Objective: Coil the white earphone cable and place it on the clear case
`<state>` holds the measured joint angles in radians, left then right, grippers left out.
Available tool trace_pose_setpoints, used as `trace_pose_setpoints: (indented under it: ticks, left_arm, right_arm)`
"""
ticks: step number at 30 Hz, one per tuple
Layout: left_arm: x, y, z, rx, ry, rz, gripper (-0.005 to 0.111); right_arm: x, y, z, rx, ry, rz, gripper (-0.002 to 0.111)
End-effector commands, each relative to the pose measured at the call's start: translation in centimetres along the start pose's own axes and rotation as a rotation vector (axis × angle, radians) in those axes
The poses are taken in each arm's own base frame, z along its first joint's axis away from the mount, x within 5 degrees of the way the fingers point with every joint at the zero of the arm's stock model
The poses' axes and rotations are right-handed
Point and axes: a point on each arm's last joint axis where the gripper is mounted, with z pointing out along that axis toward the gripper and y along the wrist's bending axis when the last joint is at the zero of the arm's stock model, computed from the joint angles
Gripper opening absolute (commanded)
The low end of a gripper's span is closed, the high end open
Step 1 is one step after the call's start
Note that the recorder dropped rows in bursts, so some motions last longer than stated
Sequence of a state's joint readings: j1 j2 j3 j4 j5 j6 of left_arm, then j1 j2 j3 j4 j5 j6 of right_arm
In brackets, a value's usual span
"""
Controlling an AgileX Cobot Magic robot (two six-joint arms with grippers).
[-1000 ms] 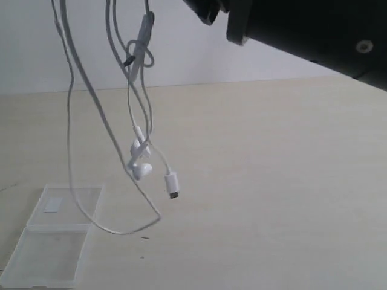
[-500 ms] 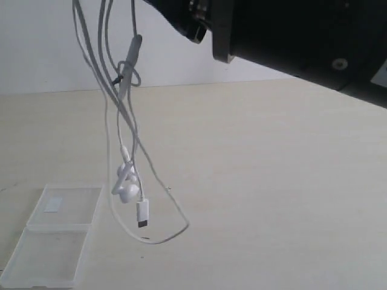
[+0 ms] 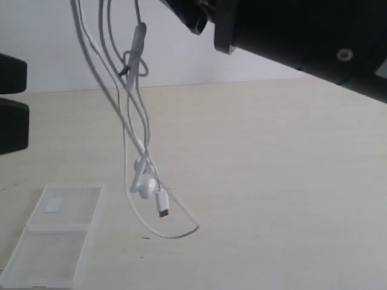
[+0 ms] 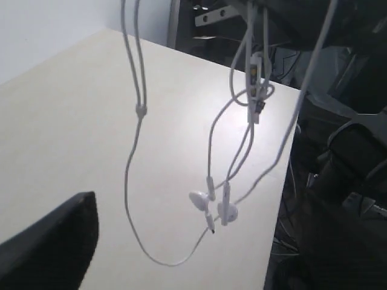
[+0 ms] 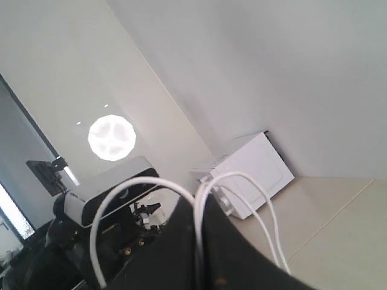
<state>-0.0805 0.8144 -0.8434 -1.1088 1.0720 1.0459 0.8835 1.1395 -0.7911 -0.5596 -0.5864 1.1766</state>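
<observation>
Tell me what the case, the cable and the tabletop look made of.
Clear case: rigid transparent plastic; table shows through. White earphone cable: likely smooth rubbery plastic; hangs in limp loops. Table: pale matte laminate or wood; little glare.

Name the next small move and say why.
Probably bring the left gripper, jaws open, across to the hanging white earphone cable and pinch it mid-length: the right gripper holds it high, uncoiled, not over the clear case.

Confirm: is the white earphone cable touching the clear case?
Apart. Exterior view: the white earphone cable hangs, bare table between its loop and the clear case.
</observation>
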Motion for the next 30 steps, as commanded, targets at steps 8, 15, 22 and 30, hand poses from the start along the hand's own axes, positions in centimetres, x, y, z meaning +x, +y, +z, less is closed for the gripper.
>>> trace_pose_setpoints:
  ticks: [8,15,22,30]
  left_arm:
    - [1.6,0.9,1.3,0.007,-0.17,0.057,0.088]
    - [2.6,1.7,2.2,0.012,-0.207,0.092,0.088]
    - [3.4,2.8,3.3,0.007,-0.238,0.103,0.088]
    - [3.5,3.6,3.9,0.012,-0.265,0.093,0.088]
  right_arm:
    - [-0.2,-0.4,0.4,0.013,-0.04,0.023,0.0]
    - [0.9,-1.5,1.3,0.027,0.006,0.014,0.0]
    - [1.2,-1.5,1.4,0.014,0.013,-0.001,0.0]
    - [1.1,-1.5,1.4,0.01,0.012,-0.004,0.0]
